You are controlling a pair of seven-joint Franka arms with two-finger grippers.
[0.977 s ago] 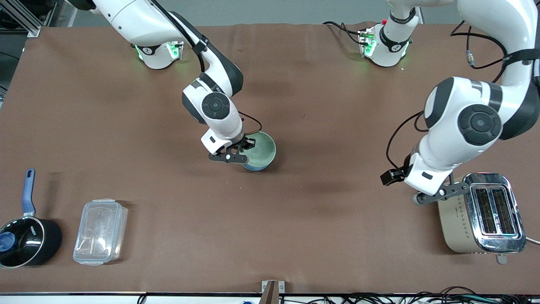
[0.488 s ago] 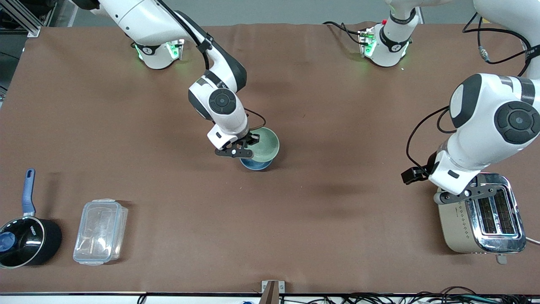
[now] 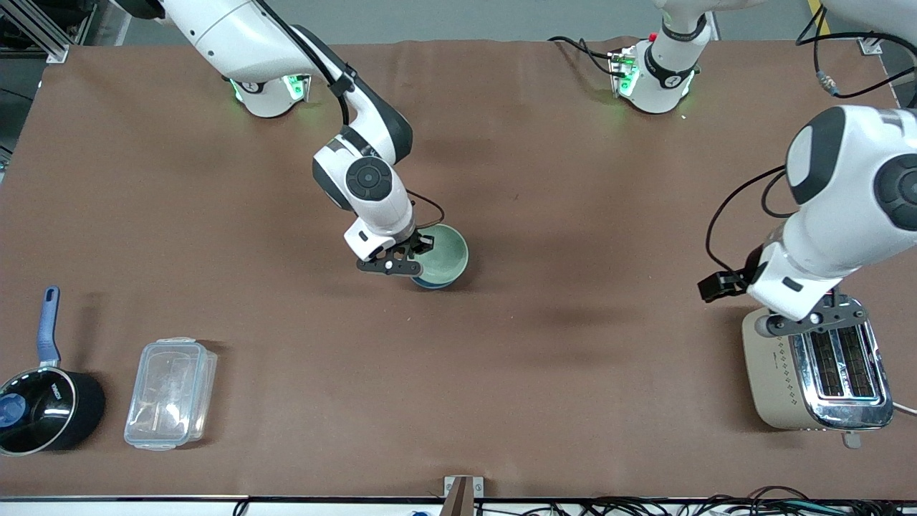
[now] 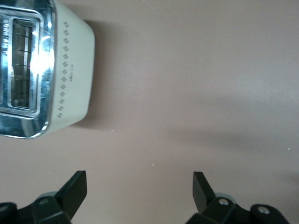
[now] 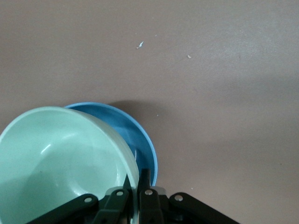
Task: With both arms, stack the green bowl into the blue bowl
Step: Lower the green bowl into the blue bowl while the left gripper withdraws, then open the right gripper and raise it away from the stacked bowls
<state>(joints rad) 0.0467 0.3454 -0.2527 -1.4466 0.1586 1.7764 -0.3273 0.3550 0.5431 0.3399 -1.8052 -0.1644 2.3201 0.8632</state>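
The pale mint-green bowl (image 3: 445, 254) sits tilted in the sky-blue bowl (image 3: 433, 281) near the middle of the table. My right gripper (image 3: 419, 252) is shut on the green bowl's rim at the side toward the right arm's end. In the right wrist view the green bowl (image 5: 60, 163) leans inside the blue bowl (image 5: 140, 140), with my right gripper (image 5: 137, 179) pinching the green rim. My left gripper (image 3: 813, 322) is open and empty, up over the toaster (image 3: 817, 373). In the left wrist view the left gripper (image 4: 139, 186) is open over bare table.
The toaster (image 4: 42, 74) stands at the left arm's end, near the front camera. A black saucepan with a blue handle (image 3: 39, 401) and a clear plastic box (image 3: 170, 393) lie at the right arm's end, near the front camera.
My right gripper has lowered the green bowl back down into the blue bowl after a slight lift. My left arm has moved away from the bowls toward its own end, over the toaster.
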